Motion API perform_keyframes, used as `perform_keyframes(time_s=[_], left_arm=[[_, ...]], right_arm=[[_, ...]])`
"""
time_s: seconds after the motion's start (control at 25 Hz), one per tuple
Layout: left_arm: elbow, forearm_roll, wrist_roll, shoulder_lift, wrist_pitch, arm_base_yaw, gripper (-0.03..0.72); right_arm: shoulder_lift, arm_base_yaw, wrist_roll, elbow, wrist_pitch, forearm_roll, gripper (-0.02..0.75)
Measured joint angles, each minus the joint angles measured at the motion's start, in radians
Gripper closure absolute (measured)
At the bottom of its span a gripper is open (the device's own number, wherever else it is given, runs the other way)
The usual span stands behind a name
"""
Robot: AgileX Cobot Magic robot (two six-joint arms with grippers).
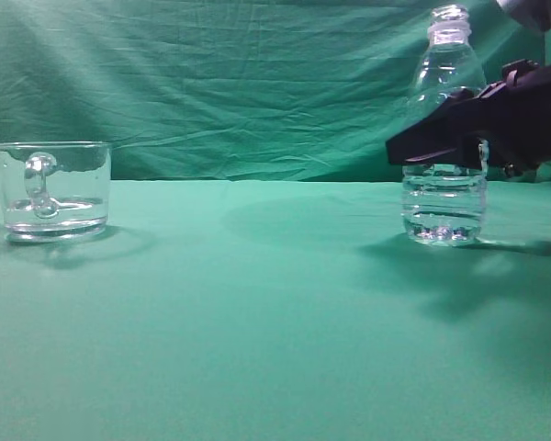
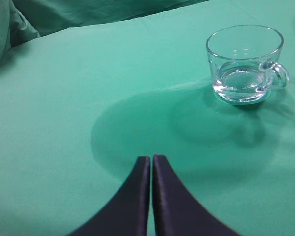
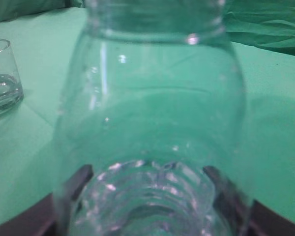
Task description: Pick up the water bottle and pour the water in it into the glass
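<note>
One water bottle point(image 1: 444, 129), one glass point(image 1: 51, 190) (both upright).

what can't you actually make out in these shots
- Right gripper: exterior view, the right edge cuts off the arm; whether its fingers press the water bottle is unclear.
- Right wrist view: the bottle fills the frame and blurs; fingertips hidden behind it, bottle mouth cut off by the top edge.
- Glass: cut by the left edge there.
- Left gripper: out of the exterior view.
</note>
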Motion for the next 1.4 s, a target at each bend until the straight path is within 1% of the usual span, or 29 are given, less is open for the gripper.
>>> perform_keyframes(time_s=[0.16,0.24,0.28,0.4,0.44,0.48,0.56,1.12,1.24,1.32,1.4], left_arm=[[0.000,0.000,0.000,0.000,0.000,0.000,0.688],[0.000,0.000,0.000,0.000,0.000,0.000,0.688],[0.000,0.000,0.000,0.000,0.000,0.000,0.688],[0.000,0.000,0.000,0.000,0.000,0.000,0.688],[0.000,0.000,0.000,0.000,0.000,0.000,0.688],[0.000,0.000,0.000,0.000,0.000,0.000,0.688],[0.000,0.000,0.000,0.000,0.000,0.000,0.688],[0.000,0.000,0.000,0.000,0.000,0.000,0.688],[0.000,0.000,0.000,0.000,0.000,0.000,0.688],[0.000,0.000,0.000,0.000,0.000,0.000,0.688],[0.000,0.000,0.000,0.000,0.000,0.000,0.688]], right_arm=[[0.000,0.000,0.028,0.000,-0.010,0.002,0.147],[0.000,0.000,0.059,-0.002,-0.010,0.012,0.097],[0.000,0.000,0.078,-0.002,-0.010,0.021,0.113],[-0.004,0.000,0.117,-0.002,-0.008,0.035,0.113],[-0.012,0.000,0.125,-0.002,-0.006,0.035,0.072],[-0.023,0.000,0.127,-0.002,-0.004,0.035,0.087],[-0.049,0.000,0.129,-0.002,0.005,0.035,0.087],[-0.339,0.000,0.129,-0.002,0.116,0.032,0.087],[-0.420,0.000,0.151,-0.002,0.198,0.027,0.206],[-0.473,0.000,0.198,0.000,0.279,0.010,0.313],[-0.532,0.000,0.257,0.000,0.344,-0.042,0.471]])
